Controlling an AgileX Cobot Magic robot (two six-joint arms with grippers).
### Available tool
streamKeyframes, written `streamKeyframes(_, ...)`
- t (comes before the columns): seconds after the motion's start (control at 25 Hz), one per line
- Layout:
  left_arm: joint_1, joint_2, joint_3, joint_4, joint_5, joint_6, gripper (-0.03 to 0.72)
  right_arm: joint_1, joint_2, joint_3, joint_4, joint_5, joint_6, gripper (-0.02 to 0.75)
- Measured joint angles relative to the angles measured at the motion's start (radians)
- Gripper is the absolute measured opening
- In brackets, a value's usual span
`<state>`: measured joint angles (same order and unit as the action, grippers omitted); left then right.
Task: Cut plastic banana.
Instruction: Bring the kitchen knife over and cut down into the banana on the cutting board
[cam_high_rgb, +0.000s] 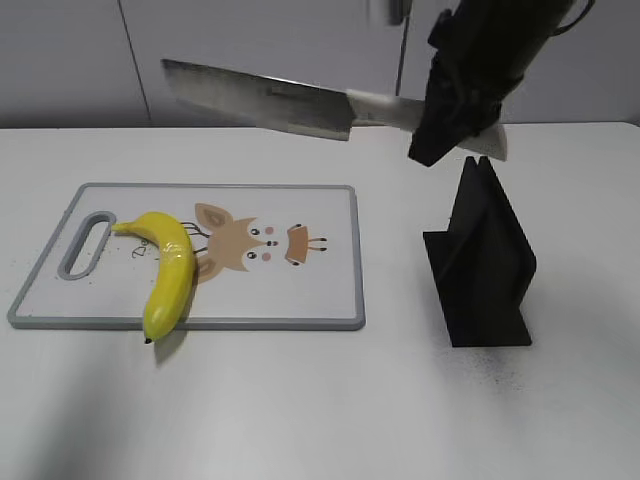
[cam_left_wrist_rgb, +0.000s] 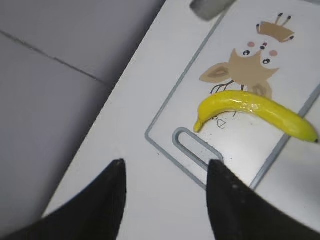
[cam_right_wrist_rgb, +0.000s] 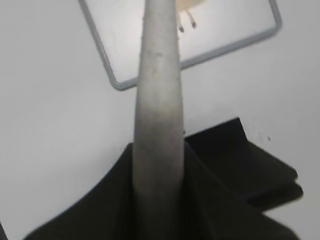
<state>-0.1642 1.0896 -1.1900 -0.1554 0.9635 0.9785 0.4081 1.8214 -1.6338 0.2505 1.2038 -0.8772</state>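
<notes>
Plastic banana (cam_high_rgb: 167, 275) untouched on cutting board (cam_high_rgb: 300, 300), left end effector (cam_left_wrist_rgb: 165, 187) spread empty, right end effector (cam_high_rgb: 455, 120) clamping cleaver (cam_high_rgb: 265, 98) aloft

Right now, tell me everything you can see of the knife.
The knife is a cleaver with a broad, dull grey metal blade and a pale handle. It hangs level in the air behind the board, blade pointing left, touching nothing below. The right gripper is clamped on its handle. From the right wrist, its handle and thin spine show. The banana lies uncut.
</notes>
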Motion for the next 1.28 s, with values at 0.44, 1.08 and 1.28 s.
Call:
streamKeyframes(0.44,-0.098,0.299,-0.071,-0.010,-0.072,0.316,0.496,0.094,0.146,-0.137,0.039,-0.001,-0.131,0.178)
streamKeyframes(1.08,-0.098,0.465,-0.079,-0.089,-0.018,0.361,0.446,0.158,0.257,-0.237,0.038,-0.043,-0.164,0.178)
streamKeyframes(1.28,-0.098,0.487,-0.080,-0.096,-0.049,0.361,0.254,0.158,0.257,-0.237,0.034,-0.043,-0.168,0.178)
